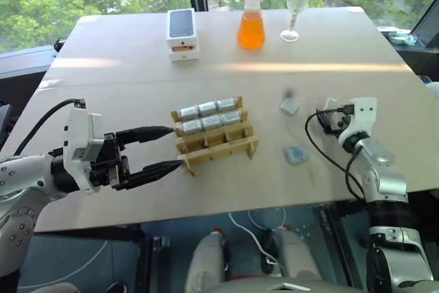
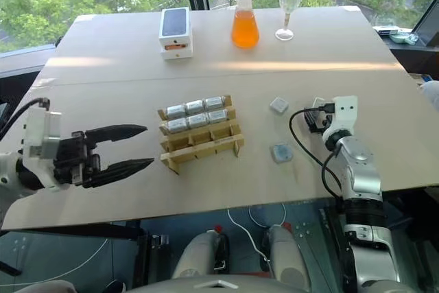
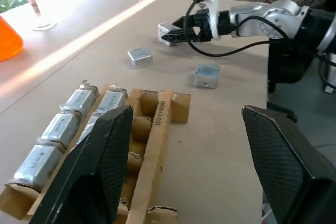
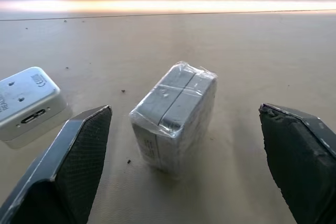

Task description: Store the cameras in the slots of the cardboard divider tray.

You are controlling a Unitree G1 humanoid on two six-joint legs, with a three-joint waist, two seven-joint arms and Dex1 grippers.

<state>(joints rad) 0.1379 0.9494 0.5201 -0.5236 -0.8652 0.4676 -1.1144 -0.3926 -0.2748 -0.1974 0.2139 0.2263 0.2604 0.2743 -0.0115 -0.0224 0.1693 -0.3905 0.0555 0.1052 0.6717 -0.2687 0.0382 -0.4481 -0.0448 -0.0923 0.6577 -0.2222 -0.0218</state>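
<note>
a: cardboard divider tray (image 1: pixel 214 135) has six cameras in; three lie loose to its right.
b: nearest arm?
a: right gripper (image 4: pixel 184 166), spread wide and empty. wrapped camera (image 4: pixel 174 115) lies between its fingers, long axis pointing away. left gripper (image 1: pixel 164 149) is parted, empty, beside the tray.

Nine cameras in all. Six sit in the cardboard divider tray (image 1: pixel 216 143), three in its far row (image 1: pixel 208 108) and three in the middle row (image 1: pixel 212 122); the near row's three slots (image 1: pixel 223 149) hold nothing. Three more cameras lie loose on the table (image 1: pixel 137 53) to the right of the tray: one farther off (image 1: pixel 289 106), one nearer (image 1: pixel 296 154), and one wrapped in clear film (image 4: pixel 174 116). At the far edge stand one white phone box (image 1: pixel 183 33), one flask of orange liquid (image 1: pixel 252 18) and one stemmed glass (image 1: pixel 296 6).
</note>
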